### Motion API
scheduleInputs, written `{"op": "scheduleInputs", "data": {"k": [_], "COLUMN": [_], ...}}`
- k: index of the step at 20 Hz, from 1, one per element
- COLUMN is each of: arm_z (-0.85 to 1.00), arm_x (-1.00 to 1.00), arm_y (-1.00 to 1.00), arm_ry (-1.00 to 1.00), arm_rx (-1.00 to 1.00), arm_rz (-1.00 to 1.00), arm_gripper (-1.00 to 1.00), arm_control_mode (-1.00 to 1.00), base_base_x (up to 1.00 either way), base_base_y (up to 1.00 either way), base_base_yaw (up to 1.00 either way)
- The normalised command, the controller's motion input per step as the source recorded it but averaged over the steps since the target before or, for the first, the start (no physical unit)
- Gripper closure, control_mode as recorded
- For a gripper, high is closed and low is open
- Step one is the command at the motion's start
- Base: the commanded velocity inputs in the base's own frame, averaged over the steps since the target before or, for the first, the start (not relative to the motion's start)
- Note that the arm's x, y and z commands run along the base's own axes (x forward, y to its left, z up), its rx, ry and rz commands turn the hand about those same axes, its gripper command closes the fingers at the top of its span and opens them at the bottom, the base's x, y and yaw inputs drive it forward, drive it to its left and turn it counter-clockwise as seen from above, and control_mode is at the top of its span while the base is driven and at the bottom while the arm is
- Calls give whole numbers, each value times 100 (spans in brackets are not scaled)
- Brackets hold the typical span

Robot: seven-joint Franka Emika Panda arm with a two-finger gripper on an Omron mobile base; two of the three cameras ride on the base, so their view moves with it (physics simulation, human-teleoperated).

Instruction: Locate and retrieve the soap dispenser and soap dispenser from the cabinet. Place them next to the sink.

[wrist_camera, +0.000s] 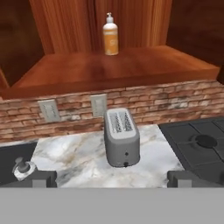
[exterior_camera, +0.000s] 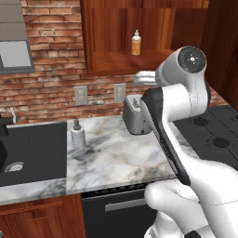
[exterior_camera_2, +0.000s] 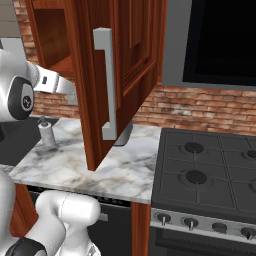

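Standing straight up on the cabinet (exterior_camera: 153, 65) shelf is the small orange bottle (exterior_camera: 135, 44), close to the shelf's back wall, with its white cap pointing to the ceiling. In my hand view the orange bottle (wrist_camera: 110, 35) is high above my gripper (wrist_camera: 112, 177) and far in front of it, about in the middle. My two fingers (wrist_camera: 41, 178) are spread wide apart and hold nothing.

The tall grey-white bottle (exterior_camera: 77, 135) stands upright too, on the marble counter (exterior_camera: 121, 158) near its left edge, just beside the black sink (exterior_camera: 32, 151). Its dark pump is on top. In my hand view it sits low by my left finger, at the sink's edge. A silver toaster (wrist_camera: 121, 138) stands on the counter by the brick wall, under the shelf and straight ahead of my gripper.
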Motion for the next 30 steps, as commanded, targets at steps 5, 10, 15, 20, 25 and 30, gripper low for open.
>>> {"op": "scheduleInputs", "data": {"k": [5, 10, 15, 20, 25, 30], "arm_z": [27, 13, 4, 0, 0, 0], "arm_x": [17, 35, 48, 65, 67, 71], "arm_y": [-22, -18, -19, -16, -26, -16], "arm_ry": [0, 0, 0, 0, -3, 0], "arm_rx": [-7, -10, -7, 1, 9, 3], "arm_rz": [1, 0, 0, 4, 7, 1], "arm_gripper": [-100, -100, -100, -100, -100, -100], "arm_control_mode": [-100, -100, -100, -100, -100, -100], "base_base_x": [0, 0, 0, 0, 0, 0], "base_base_y": [0, 0, 0, 0, 0, 0], "base_base_yaw": [0, 0, 0, 0, 0, 0]}}
